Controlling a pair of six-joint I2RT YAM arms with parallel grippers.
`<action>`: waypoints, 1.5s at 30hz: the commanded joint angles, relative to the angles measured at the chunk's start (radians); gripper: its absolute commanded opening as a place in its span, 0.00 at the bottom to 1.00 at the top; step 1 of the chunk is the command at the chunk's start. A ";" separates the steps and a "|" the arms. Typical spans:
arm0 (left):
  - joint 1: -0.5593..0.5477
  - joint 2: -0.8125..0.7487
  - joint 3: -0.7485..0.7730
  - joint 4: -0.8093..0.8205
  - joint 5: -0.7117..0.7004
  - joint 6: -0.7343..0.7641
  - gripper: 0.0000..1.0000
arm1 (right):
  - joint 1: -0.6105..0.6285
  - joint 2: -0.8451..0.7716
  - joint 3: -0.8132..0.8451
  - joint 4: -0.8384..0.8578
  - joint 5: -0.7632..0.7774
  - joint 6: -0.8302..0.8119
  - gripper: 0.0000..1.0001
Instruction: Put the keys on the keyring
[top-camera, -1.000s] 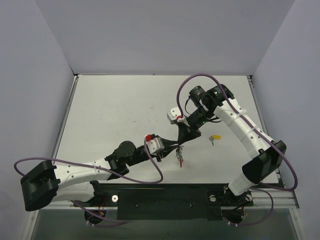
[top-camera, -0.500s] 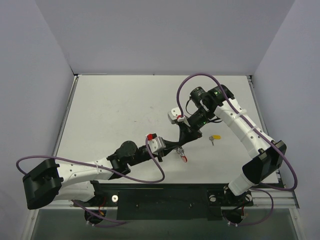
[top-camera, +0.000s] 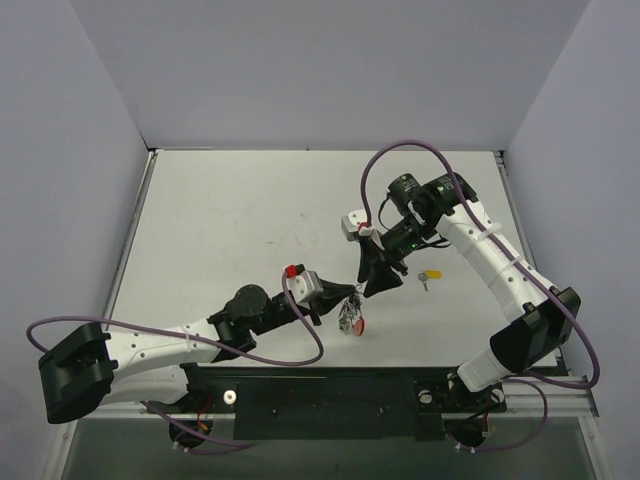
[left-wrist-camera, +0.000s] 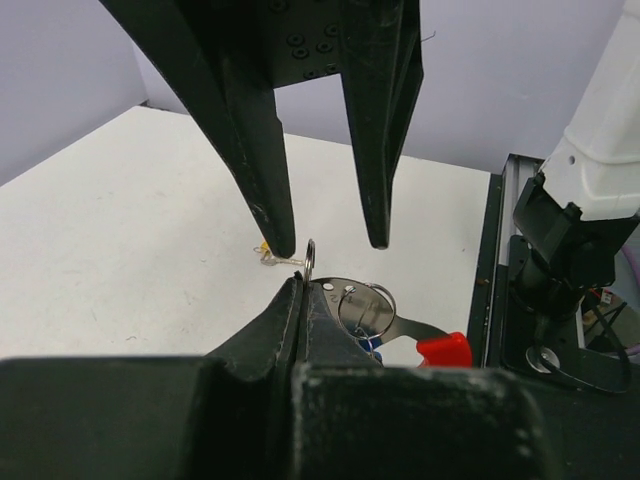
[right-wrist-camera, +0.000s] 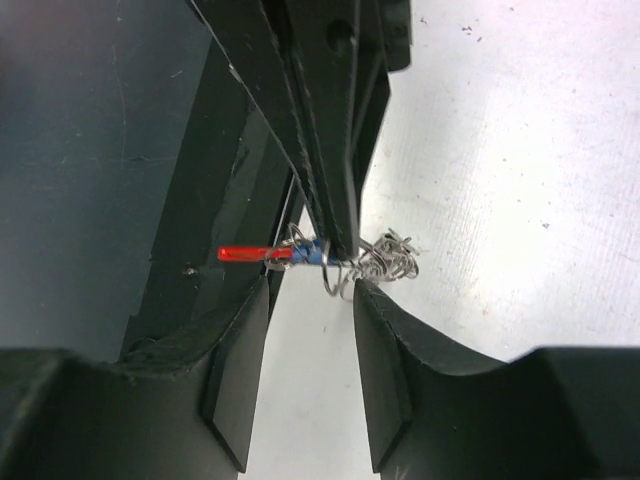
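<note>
The surface (top-camera: 230, 220) is plain off-white. The arms (top-camera: 160, 345) are white with black joints, trailed by purple cables (top-camera: 300, 345). The left end effector (left-wrist-camera: 303, 290) and right end effector (right-wrist-camera: 310, 288) are matte black. The keyring (left-wrist-camera: 365, 303) is silvery with a red part, beside a blue-capped key (right-wrist-camera: 312, 255). The yellow-capped key (top-camera: 432, 273) has a silvery blade

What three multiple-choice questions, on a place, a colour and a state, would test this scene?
1. How is the left gripper? A: open. B: shut on the thin silvery metal keyring. C: hidden.
2. What colour is the keyring's small tab? A: red. B: green. C: purple.
3. Where is the loose yellow-capped silvery key? A: on the keyring. B: in the left gripper. C: on the white table.
Answers: B, its fingers pinch the ring; A, the tab shows red in the left wrist view; C, it lies alone on the table.
</note>
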 joint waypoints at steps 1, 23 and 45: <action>-0.002 -0.054 -0.021 0.122 0.020 -0.057 0.00 | -0.035 -0.033 -0.029 0.011 -0.031 0.013 0.36; -0.002 -0.023 -0.044 0.231 0.015 -0.153 0.00 | -0.014 -0.038 -0.074 -0.001 -0.074 -0.101 0.26; -0.001 0.011 -0.054 0.254 -0.006 -0.160 0.00 | -0.003 -0.047 -0.063 -0.039 -0.092 -0.136 0.18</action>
